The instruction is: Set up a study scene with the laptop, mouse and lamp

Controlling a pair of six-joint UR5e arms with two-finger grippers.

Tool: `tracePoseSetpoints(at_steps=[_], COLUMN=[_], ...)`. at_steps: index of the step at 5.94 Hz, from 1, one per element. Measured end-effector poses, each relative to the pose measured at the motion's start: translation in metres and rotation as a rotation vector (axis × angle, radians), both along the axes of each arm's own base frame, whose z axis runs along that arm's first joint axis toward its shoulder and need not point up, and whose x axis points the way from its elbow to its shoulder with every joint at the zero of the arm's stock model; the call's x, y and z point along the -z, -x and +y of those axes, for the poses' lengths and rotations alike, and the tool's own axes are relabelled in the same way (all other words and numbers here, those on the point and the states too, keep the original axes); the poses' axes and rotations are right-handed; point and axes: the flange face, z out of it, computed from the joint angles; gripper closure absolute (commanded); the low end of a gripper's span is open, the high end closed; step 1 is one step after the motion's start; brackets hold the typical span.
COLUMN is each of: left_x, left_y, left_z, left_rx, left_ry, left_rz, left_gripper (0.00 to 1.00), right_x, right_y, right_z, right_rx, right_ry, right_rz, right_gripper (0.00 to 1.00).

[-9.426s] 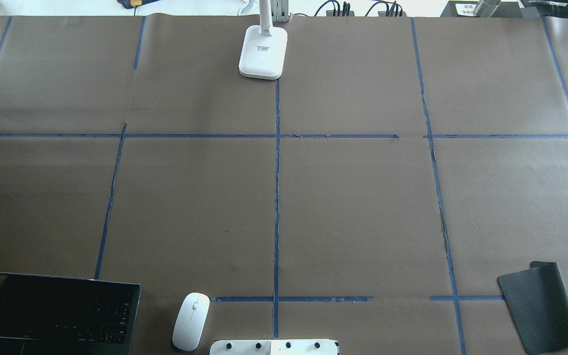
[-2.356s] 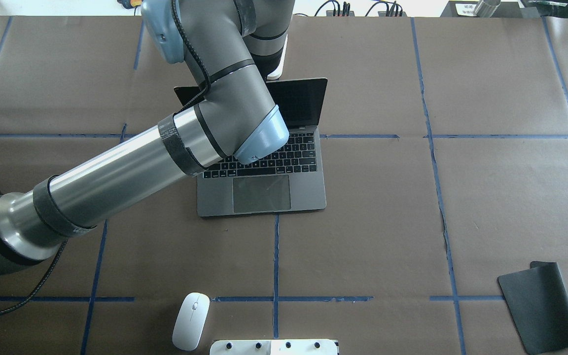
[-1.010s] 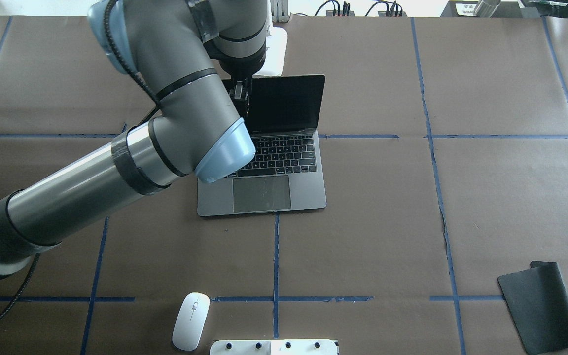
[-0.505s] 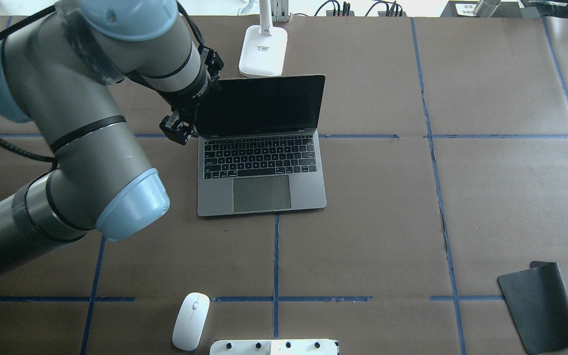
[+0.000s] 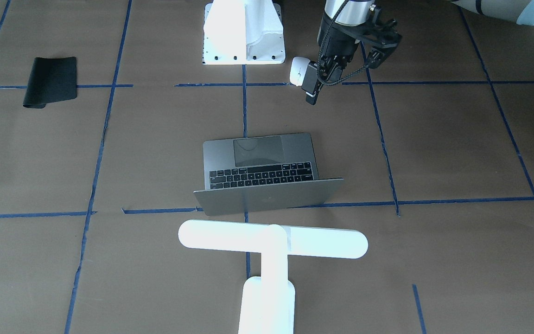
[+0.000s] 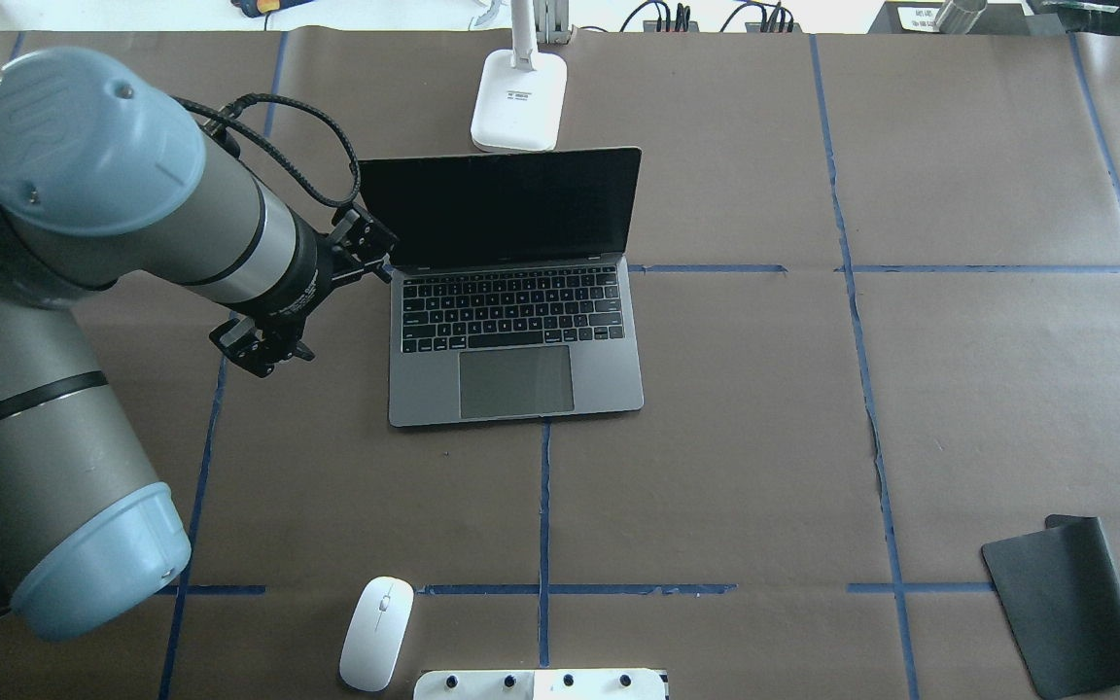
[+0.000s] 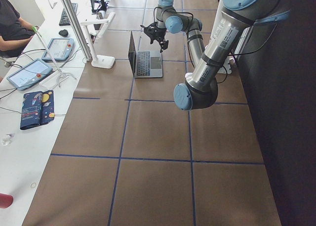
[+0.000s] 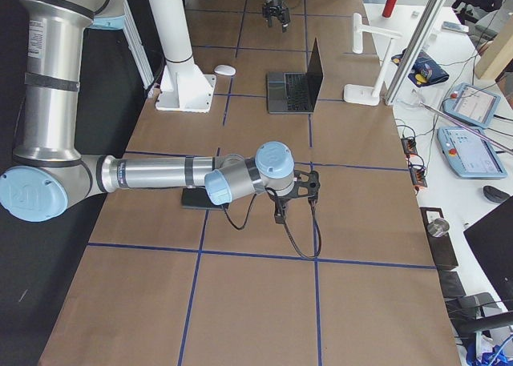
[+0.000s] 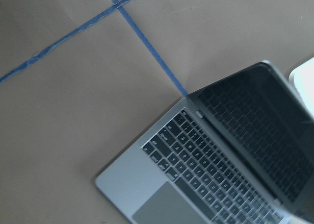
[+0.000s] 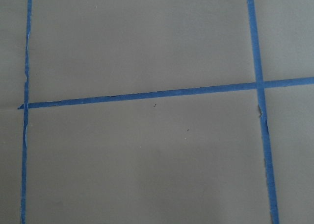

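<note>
The grey laptop [image 6: 516, 321] stands open in the middle of the table, screen dark, keys facing the robot; it also shows in the front view [image 5: 267, 174]. The white lamp [image 5: 271, 241] stands just behind its lid, base [image 6: 518, 102] at the far edge. The white mouse [image 6: 377, 634] lies near the robot's base, partly hidden by a finger in the front view [image 5: 297, 69]. My left gripper [image 6: 317, 311] hangs open and empty above the table left of the laptop, apart from it [image 5: 346, 72]. My right gripper [image 8: 292, 196] hovers at the table's right end; it is open and empty.
A black soft mat [image 6: 1066, 608] lies at the near right, one edge curled. The white bolted pedestal [image 5: 244, 32] stands at the robot's side, next to the mouse. Blue tape lines grid the brown table cover. Tablets and cables lie beyond the far edge.
The laptop went from the near left corner to the centre, lid raised. In the last second my left gripper left the screen's edge and swung left and back toward the robot.
</note>
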Motion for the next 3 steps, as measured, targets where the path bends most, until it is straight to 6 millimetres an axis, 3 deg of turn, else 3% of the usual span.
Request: tracePoseSetpoints(at_steps=[2,3], left_x=[-0.007,-0.009], left_y=[0.003,0.003], left_z=[0.041,0.059], left_rx=[-0.129,-0.175], left_ry=[-0.097,-0.124], left_rz=[0.002,0.007], left_gripper=[0.0,0.0], right_x=[-0.007,-0.003], right_y=[0.047,0.063], right_z=[0.037,0.067], right_rx=[-0.021,-0.021], right_ry=[0.01,0.028], right_rz=[-0.01,-0.004], right_gripper=[0.0,0.0])
